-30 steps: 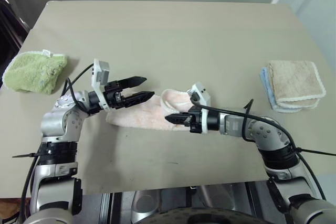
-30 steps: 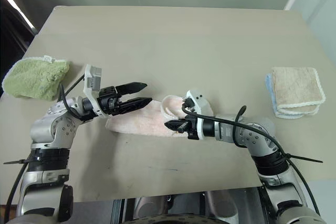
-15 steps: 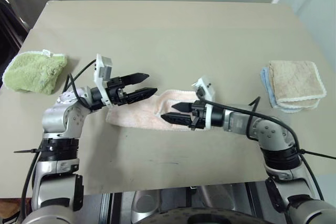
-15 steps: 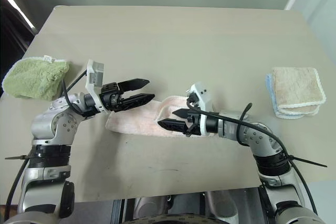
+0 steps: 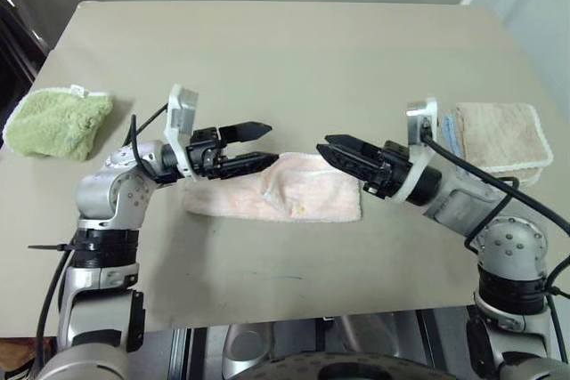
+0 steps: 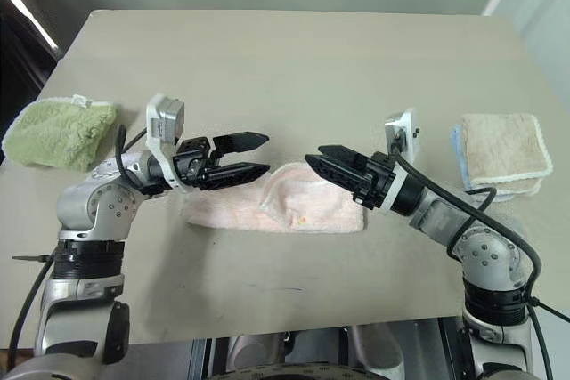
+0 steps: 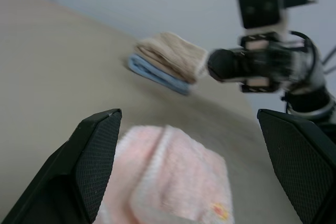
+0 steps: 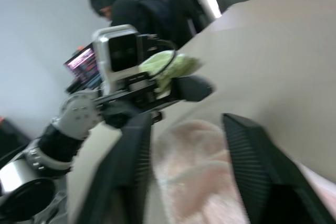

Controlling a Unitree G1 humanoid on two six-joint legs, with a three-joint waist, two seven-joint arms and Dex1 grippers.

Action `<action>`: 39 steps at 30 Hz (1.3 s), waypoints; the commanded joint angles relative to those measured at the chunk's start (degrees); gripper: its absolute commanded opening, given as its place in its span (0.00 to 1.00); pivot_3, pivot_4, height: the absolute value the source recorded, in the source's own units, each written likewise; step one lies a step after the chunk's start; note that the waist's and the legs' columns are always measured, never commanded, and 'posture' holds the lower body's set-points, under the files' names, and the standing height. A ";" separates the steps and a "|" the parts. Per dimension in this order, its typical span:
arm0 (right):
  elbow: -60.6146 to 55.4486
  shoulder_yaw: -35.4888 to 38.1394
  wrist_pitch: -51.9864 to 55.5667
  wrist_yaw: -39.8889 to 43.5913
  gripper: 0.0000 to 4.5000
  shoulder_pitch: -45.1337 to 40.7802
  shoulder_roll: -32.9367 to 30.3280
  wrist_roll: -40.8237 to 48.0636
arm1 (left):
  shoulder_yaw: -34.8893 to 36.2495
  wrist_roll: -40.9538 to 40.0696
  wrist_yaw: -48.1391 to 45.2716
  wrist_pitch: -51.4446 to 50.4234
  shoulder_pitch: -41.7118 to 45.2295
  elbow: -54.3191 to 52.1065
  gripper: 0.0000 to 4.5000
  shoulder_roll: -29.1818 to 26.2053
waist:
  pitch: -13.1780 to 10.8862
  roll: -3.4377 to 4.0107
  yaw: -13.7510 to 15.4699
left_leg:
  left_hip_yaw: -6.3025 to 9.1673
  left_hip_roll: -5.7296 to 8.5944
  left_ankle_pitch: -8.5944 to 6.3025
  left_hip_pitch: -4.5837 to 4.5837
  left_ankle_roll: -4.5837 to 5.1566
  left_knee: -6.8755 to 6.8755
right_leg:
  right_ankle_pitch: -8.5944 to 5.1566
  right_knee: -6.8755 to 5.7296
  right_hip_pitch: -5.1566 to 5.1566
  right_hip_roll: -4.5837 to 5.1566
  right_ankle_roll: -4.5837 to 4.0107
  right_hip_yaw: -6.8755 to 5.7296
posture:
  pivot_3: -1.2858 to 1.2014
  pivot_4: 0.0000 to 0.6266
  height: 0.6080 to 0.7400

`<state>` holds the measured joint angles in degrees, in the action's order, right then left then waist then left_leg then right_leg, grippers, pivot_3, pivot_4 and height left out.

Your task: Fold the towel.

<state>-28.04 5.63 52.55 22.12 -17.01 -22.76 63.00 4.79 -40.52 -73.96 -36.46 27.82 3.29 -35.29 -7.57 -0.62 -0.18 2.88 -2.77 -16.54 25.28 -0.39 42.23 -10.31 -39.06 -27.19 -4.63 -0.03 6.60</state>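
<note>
Left gripper (image 5: 256, 142) has its fingers spread wide, nothing between them, and hovers over the left end of the towel (image 5: 276, 195), pointing right toward the other arm. Right gripper (image 5: 334, 149) is partly open, also empty, held above the towel's right end and pointing left, so the two tips face each other with a gap between them. Neither touches the cloth.

Towel lies flat near the middle of the tabletop (image 5: 267, 51), closer to the front edge, long side running left-right. Its right part is doubled over, with a whitish edge line showing where the fold lands (image 6: 272, 189). In the left wrist view the folded end (image 7: 173, 177) sits between the two fingers.

Green towel (image 5: 55, 122) sits at the left edge. Beige cloth (image 5: 497, 138) on a blue cloth (image 5: 454, 153) lies by the right edge, well apart from the towel. A person (image 8: 134, 11) shows in the right wrist view beyond the table
</note>
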 commanded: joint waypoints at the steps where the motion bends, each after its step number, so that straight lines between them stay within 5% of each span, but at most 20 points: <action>1: 2.14 0.51 -4.86 -0.51 0.16 0.53 1.74 -4.24 | -2.85 3.05 -3.66 4.07 -1.19 -2.18 1.00 -1.65 | 0.00 0.00 -0.03 | 0.00 0.00 0.00 -0.06 0.00 -0.02 | 0.01 0.00 0.04 0.00 0.01 0.01 | 0.52 0.24 0.72; 3: 5.03 -1.34 -7.22 -1.49 0.01 0.50 2.97 -9.03 | -4.58 5.18 -4.11 7.14 -1.70 -1.88 1.00 -0.97 | 0.00 0.00 -0.01 | 0.01 0.00 0.02 -0.14 0.04 -0.04 | 0.01 0.00 0.09 -0.01 0.04 0.02 | 0.52 0.24 0.72; 19: 16.31 -15.70 -15.97 -1.00 0.01 1.00 8.50 -32.77 | -9.07 12.21 -5.29 18.95 -4.73 5.95 1.00 4.00 | -0.01 0.02 0.07 | 0.04 -0.01 0.06 -0.16 0.09 -0.07 | 0.16 0.00 0.08 0.00 -0.05 0.01 | 0.52 0.24 0.72; 29: 17.60 -15.50 -16.89 -0.36 0.01 1.28 9.83 -37.04 | -9.61 14.84 -8.89 26.82 -5.75 12.11 1.00 5.22 | -0.01 0.02 0.07 | 0.04 -0.01 0.06 -0.19 0.08 -0.06 | 0.14 0.00 0.13 0.00 -0.11 -0.01 | 0.52 0.24 0.72; 37: 16.51 -14.95 -15.88 -0.67 0.01 2.18 10.63 -38.02 | -4.48 10.71 -0.59 19.23 -1.51 9.74 1.00 7.61 | -0.01 0.01 0.15 | 0.03 0.00 0.11 -0.23 0.04 -0.04 | 0.04 0.01 0.22 0.02 -0.30 0.00 | 0.52 0.24 0.72; 39: 15.96 -14.77 -15.57 -0.75 0.00 2.35 10.73 -37.97 | -3.37 9.25 -0.46 17.29 -0.04 9.82 0.92 7.33 | 0.00 0.01 0.16 | 0.03 -0.01 0.11 -0.28 0.04 -0.05 | 0.06 0.01 0.25 0.01 -0.27 -0.01 | 0.52 0.24 0.72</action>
<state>-10.50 -9.86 36.65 21.45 -15.07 -12.21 25.18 -0.30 -29.18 -74.60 -17.55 26.47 15.15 -27.71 -7.58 -0.61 -0.02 2.92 -2.77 -16.43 25.00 -0.35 42.18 -10.22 -39.05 -26.94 -4.63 -0.25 6.59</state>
